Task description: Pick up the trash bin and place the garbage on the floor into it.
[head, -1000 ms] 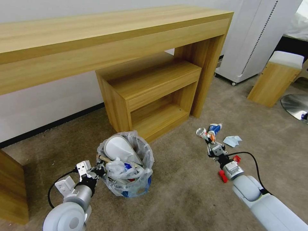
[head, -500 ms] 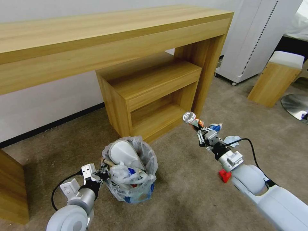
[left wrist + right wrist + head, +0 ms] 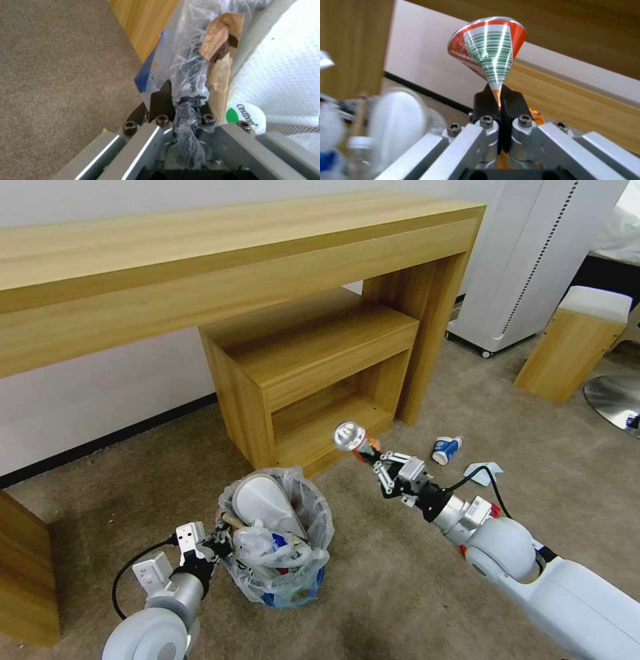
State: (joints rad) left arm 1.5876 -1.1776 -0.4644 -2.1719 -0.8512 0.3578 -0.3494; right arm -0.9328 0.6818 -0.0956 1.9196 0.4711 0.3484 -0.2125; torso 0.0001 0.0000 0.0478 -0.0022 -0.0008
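Two claws at work. Nearest, at lower left of the head view: left claw (image 3: 215, 543) clenched on the crinkly liner at the rim of the trash bin (image 3: 280, 540), black pads pinching a twist of plastic in the left wrist view (image 3: 186, 110). Bin on or just above the beige carpet floor (image 3: 400, 593), hard to tell which, and already crowded: a white slipper (image 3: 260, 503) standing up out of it, a wooden stick (image 3: 220, 62) and a clear bottle (image 3: 263, 540) pressed against the bag.

Farther out, right of the bin: right claw (image 3: 381, 467) raised above the carpet and gripping a crushed can (image 3: 352, 437) by its flattened tail, jaws closed tight on it. Can's long axis running straight out from the claw, round silver end leading, pointed up and toward the robot's left. Bin mouth down and to the left of the can, near but apart; right arm the one carrying, left arm only holding the bin.

Beyond, well apart from both claws, on the carpet: a blue-white cup (image 3: 445, 449) on its side and a pale tissue (image 3: 483, 473), not yet collected. Farthest back, a wooden worktop (image 3: 200, 253) with a low shelf unit (image 3: 320, 373) beneath.
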